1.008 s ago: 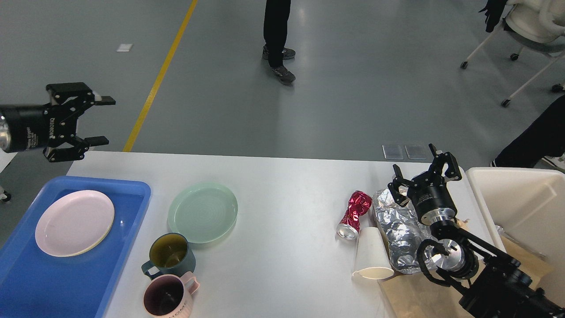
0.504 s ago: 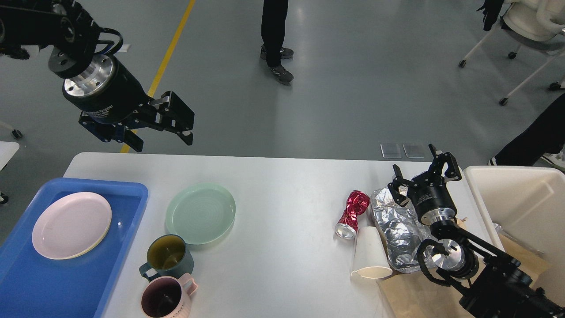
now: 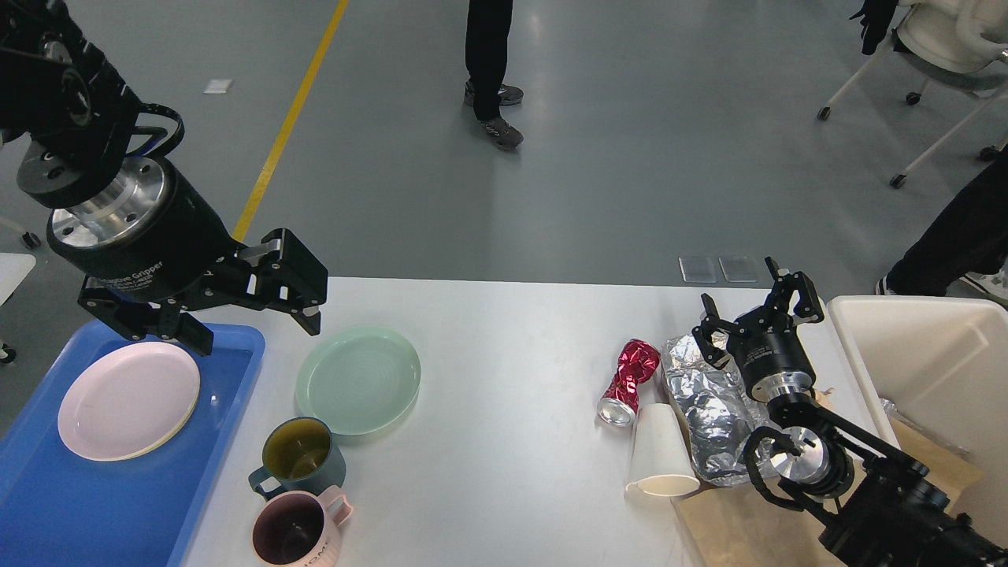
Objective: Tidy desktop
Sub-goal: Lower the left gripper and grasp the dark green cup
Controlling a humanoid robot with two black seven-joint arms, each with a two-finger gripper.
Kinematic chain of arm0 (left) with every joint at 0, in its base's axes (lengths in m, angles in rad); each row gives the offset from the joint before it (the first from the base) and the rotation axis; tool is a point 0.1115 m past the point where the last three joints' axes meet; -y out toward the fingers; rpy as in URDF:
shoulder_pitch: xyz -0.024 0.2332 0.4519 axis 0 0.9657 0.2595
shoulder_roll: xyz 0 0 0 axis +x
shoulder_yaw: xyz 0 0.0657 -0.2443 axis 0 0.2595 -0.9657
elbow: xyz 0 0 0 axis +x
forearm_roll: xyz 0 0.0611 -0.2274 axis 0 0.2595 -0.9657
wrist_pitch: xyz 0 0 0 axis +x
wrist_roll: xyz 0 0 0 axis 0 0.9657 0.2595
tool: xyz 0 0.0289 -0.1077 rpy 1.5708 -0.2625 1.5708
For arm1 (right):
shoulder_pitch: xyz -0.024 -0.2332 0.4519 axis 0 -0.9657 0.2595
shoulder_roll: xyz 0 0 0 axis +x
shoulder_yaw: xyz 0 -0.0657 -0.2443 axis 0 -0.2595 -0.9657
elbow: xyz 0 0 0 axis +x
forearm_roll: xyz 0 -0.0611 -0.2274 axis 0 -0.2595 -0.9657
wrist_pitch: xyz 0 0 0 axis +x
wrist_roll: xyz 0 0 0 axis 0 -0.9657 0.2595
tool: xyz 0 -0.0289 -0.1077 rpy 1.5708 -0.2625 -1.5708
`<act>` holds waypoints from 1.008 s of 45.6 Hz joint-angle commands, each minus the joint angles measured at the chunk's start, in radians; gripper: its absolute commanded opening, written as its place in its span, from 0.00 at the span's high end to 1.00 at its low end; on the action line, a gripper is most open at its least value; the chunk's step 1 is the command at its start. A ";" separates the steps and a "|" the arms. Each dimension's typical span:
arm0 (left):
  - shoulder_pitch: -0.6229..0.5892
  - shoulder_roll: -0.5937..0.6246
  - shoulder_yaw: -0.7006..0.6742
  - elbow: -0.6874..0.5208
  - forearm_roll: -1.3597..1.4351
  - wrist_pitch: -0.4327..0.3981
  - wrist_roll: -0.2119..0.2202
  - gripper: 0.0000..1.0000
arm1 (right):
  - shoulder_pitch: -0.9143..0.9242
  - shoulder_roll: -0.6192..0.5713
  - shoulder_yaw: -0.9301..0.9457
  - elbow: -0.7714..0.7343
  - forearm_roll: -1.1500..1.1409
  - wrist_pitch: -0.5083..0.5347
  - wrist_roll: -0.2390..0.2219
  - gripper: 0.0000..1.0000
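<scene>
The white desktop (image 3: 504, 378) holds a green plate (image 3: 358, 379), a dark teal mug (image 3: 299, 455) and a pink mug (image 3: 295, 531) at the left. A crushed red can (image 3: 630, 372), a white paper cup (image 3: 660, 453) on its side and crumpled foil (image 3: 709, 409) lie at the right. My left gripper (image 3: 253, 331) is open and empty, hanging above the gap between the blue tray and the green plate. My right gripper (image 3: 752, 311) is open and empty, well above the far edge of the foil.
A blue tray (image 3: 118, 504) at the left holds a pink plate (image 3: 128, 399). A cream bin (image 3: 929, 354) stands at the right edge. Brown paper (image 3: 740, 528) lies under the right arm. People and a wheeled chair stand on the floor beyond the table.
My left arm has swung in from the far left and risen over the tray's far right corner, fingers still open. The right arm and the objects have not moved.
</scene>
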 commanded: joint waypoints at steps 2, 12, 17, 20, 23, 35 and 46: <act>0.196 0.084 0.013 0.055 0.001 0.108 -0.004 0.04 | 0.000 0.000 0.000 0.000 0.000 0.000 0.000 0.00; 0.558 0.165 -0.058 0.224 0.048 0.256 0.018 0.04 | 0.000 0.000 0.000 0.000 0.000 0.000 -0.001 0.00; 0.706 0.202 -0.130 0.276 0.159 0.356 0.018 0.04 | 0.000 0.000 0.000 0.000 0.000 0.000 0.000 0.00; 0.777 0.251 -0.177 0.299 0.228 0.416 0.018 0.04 | 0.000 0.000 0.000 0.000 0.000 0.000 0.000 0.00; 0.841 0.283 -0.229 0.320 0.289 0.448 0.018 0.04 | 0.000 0.000 0.000 0.000 0.000 0.000 0.000 0.00; 0.943 0.288 -0.274 0.422 0.372 0.458 0.018 0.05 | 0.000 0.000 0.000 0.000 0.000 0.000 0.000 0.00; 1.055 0.279 -0.282 0.506 0.384 0.459 0.018 0.05 | 0.000 0.000 0.000 0.000 0.000 0.000 0.000 0.00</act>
